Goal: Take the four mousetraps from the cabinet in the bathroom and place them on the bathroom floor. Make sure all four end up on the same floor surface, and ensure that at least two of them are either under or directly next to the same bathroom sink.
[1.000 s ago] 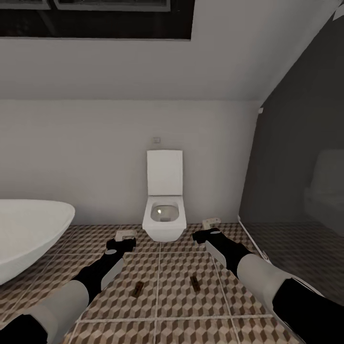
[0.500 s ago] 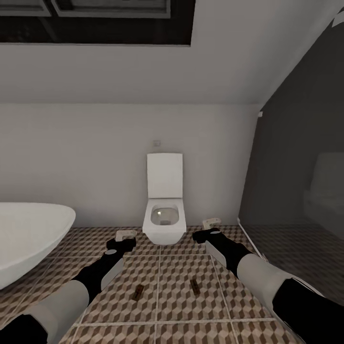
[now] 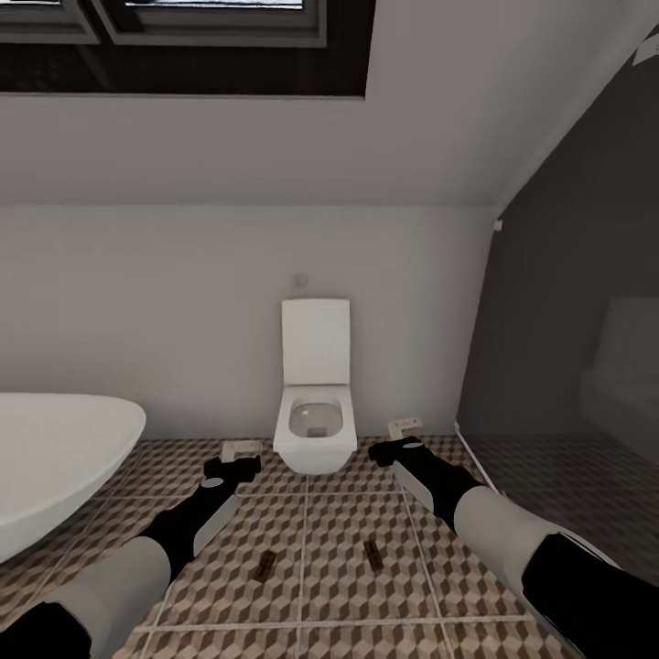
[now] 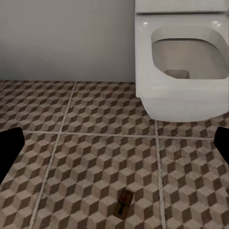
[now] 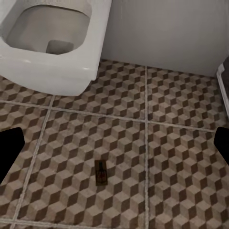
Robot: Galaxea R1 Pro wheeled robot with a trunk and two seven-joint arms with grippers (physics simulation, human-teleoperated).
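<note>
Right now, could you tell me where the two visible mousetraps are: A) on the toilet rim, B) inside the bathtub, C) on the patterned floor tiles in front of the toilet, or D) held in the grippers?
C: both mousetraps lie flat on the bathroom floor in front of the toilet, between the two arms.

Two small brown mousetraps lie flat on the cube-patterned floor [image 3: 302, 595] low in the frame, one left [image 3: 265, 567], one right [image 3: 373, 552], well apart.
</note>
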